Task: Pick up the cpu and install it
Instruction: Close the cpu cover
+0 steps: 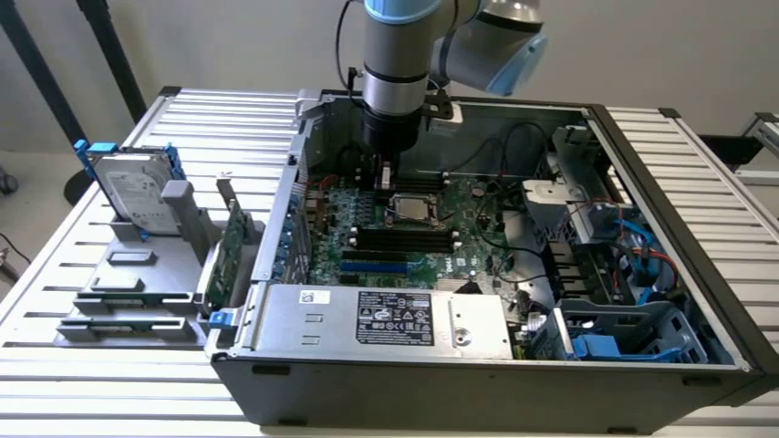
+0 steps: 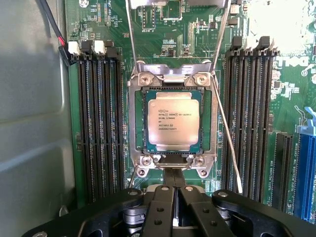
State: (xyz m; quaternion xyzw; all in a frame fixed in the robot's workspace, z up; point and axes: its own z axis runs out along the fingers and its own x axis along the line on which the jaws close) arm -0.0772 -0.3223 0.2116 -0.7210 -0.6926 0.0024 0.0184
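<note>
Dull silver metal catches the eye first: the cpu (image 2: pixel 172 118) lies flat and square in its socket (image 2: pixel 137 123) on the green motherboard (image 1: pixel 481 228), printed side up, framed by the socket's metal bracket. Black memory slots (image 2: pixel 101 123) run along both sides of it. Two thin wire levers (image 2: pixel 228 138) slant away from the socket's corners.

The arm reaches down into the open computer case (image 1: pixel 633 164), and its claw (image 1: pixel 387 173) hangs just above the board, close beside the socket. From the wrist view the claw (image 2: pixel 174 187) has its two black fingers pressed together with nothing between them, their tips near the socket's edge and clear of the chip.

On the slatted tabletop (image 1: pixel 718 182), at the exterior view's left, a grey rack holds a hard drive with blue rails (image 1: pixel 128 196) and a green circuit card (image 1: pixel 225 255) standing on edge.
</note>
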